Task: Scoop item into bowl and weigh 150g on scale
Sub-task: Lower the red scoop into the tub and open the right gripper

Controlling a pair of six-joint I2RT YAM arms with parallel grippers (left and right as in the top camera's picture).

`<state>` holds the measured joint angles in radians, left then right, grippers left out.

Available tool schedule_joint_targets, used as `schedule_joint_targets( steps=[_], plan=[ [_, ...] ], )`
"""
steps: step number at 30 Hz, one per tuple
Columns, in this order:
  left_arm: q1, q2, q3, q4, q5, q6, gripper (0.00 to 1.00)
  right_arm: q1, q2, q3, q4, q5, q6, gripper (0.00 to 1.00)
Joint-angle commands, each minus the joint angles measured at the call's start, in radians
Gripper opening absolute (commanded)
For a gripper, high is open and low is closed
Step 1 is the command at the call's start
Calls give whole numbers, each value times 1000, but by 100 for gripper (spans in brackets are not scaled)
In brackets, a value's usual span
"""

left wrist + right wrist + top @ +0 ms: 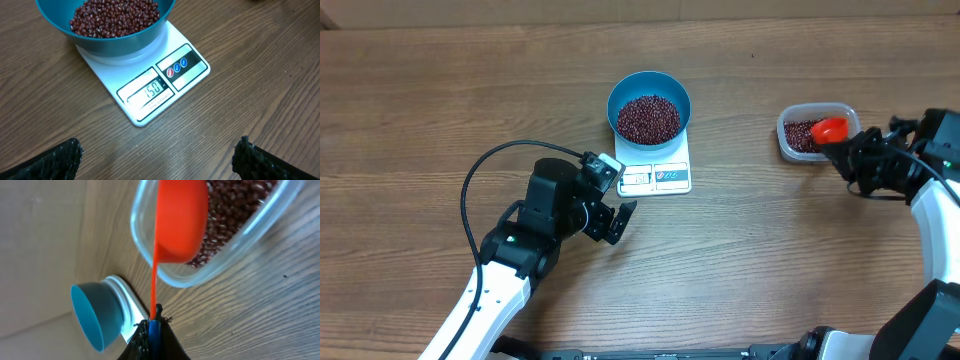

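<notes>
Right gripper (850,152) is clamped tight on the handle of the orange scoop (830,128), its cup over the clear tub (786,140). Left gripper (617,196) hangs with jaws wide apart just beside the scale (655,178), where the blue bowl (620,92) of red beans (648,118) sits, and the display (152,90) reads 150.

Wood-grain counter (420,80): a white scale (665,168) is set near the middle, and a clear tub (783,140) is parked well apart from it.
</notes>
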<state>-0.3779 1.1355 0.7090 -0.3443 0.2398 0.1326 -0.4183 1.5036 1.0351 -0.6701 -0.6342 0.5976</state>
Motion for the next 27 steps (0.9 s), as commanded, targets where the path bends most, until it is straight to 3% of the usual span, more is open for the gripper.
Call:
schedule_joint_targets(
  steps=[1, 9, 12, 15, 20, 27],
  plan=[
    [5, 3, 21, 0, 12, -10, 100, -3, -5, -34, 40, 12, 66, 11],
    [5, 3, 21, 0, 12, -10, 100, -2, -5, -45, 63, 11, 67, 34],
    [5, 3, 21, 0, 12, -10, 99, -2, -5, -45, 76, 11, 90, 49],
    [5, 3, 21, 0, 12, -10, 100, -2, -5, -45, 86, 5, 91, 56],
    [5, 3, 21, 0, 12, -10, 100, -19, -8, -35, 77, -90, 60, 72],
    [5, 3, 21, 0, 12, -10, 100, -26, -101, 108, -172, -108, -145, 84]
  ],
)
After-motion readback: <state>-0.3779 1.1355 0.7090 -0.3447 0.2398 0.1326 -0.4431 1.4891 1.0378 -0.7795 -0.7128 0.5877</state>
